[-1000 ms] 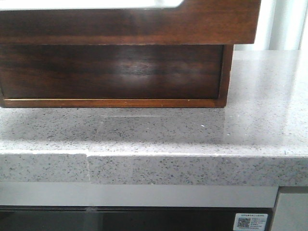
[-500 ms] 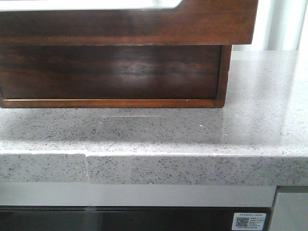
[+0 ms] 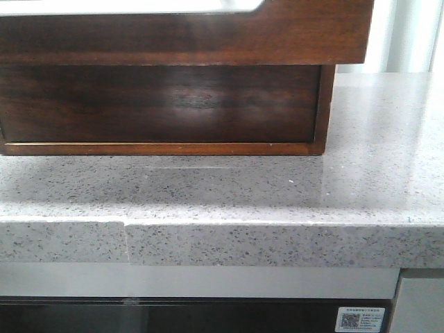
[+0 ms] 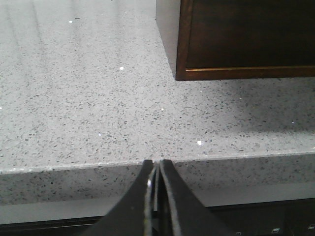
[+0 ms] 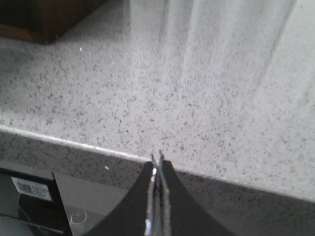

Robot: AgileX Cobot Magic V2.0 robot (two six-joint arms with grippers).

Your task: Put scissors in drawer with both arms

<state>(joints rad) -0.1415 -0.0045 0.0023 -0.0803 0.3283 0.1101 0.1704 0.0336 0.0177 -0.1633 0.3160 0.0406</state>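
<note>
Beneath drawer point(image 3: 180, 31), horizontal cabinet front point(image 3: 159, 104)

Left gripper point(image 4: 155, 169) closed, empty, at the speckled grey worktop point(image 4: 88, 108) edge. Dark wooden cabinet point(image 4: 246, 39) corner stands beyond.

Glossy dark reddish-brown cabinet point(image 3: 166, 97) (a thin golden line along its base) on a grey, black-speckled stone counter point(image 3: 277, 191); black fingers point(image 4: 170, 196).
</note>
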